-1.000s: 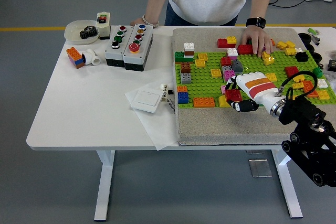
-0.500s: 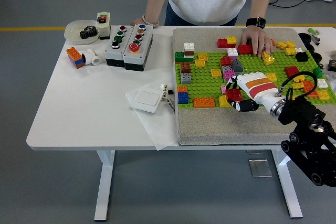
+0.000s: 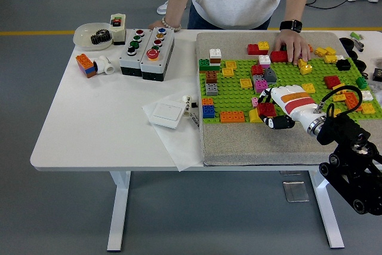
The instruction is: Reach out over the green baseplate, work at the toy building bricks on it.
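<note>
clearly the right hand (image 3: 276, 108) curls its fingers around a red brick (image 3: 266, 109) to work it on the baseplate (image 3: 239, 97), while beyond it a person's hand (image 3: 291, 45) steadies the mat (image 3: 250, 141).

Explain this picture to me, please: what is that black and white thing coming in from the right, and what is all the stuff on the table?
The picture comes from a camera high on a humanoid robot, looking down over its white table. The black arm entering from the right ends in the robot's right hand, white with five fingers. Those fingers are curled around a red brick on the green baseplate, which carries many coloured toy bricks and lies on a grey mat. Its left arm is not in view.

A person stands at the far side, one hand resting on bricks at the baseplate's far edge.

To the left lie a grey box of push buttons, a white bowl holding a dark gear, and a white wall switch on paper.
</note>
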`<state>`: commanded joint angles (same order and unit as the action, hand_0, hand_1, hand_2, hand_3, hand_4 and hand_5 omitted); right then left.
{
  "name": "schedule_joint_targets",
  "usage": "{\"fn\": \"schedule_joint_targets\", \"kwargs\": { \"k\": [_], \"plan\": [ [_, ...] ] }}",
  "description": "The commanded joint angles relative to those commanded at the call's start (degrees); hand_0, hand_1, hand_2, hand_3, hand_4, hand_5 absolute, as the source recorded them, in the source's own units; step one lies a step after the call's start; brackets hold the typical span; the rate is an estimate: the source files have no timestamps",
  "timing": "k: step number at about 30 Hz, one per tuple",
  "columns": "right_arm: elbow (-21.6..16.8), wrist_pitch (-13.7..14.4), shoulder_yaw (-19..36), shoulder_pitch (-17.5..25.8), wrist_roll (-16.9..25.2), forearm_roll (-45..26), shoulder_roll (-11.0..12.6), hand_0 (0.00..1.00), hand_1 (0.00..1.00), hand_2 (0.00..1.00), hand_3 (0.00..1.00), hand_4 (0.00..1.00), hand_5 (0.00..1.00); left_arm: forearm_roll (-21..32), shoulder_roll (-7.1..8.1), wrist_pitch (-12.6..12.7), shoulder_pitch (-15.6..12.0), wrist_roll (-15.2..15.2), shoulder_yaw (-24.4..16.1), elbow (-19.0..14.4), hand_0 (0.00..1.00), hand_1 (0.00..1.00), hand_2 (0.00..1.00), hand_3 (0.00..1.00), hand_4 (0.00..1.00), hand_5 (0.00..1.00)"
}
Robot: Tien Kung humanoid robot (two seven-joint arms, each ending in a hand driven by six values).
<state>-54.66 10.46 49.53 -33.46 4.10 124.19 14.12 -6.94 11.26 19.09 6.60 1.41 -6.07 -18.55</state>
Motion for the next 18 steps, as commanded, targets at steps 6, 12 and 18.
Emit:
{"fn": "schedule_joint_targets", "kwargs": {
  "k": [6,12,18],
  "plan": [
    [-0.10,-0.27,0.20,0.06,0.18,-0.01,0.06,0.491,0.487,0.554,0.556,0.682,0.130,-0.03,-0.02,0.01,-0.03,-0.01,0.00,0.02,0.802,0.812,0.824,0.654,0.664,0.642],
    [-0.24,0.04,0.48,0.11,0.50,-0.07,0.16,0.505,0.524,0.609,0.633,0.737,0.165,0.00,-0.03,0.02,-0.07,-0.01,0.00,0.01,0.802,0.813,0.824,0.654,0.663,0.641],
    [-0.27,0.52,0.72,0.19,0.67,0.28,0.22,0.543,0.589,0.702,0.795,0.893,0.239,-0.12,-0.06,0.04,-0.17,-0.06,-0.05,0.05,0.802,0.814,0.824,0.653,0.663,0.640]
  ]
}}
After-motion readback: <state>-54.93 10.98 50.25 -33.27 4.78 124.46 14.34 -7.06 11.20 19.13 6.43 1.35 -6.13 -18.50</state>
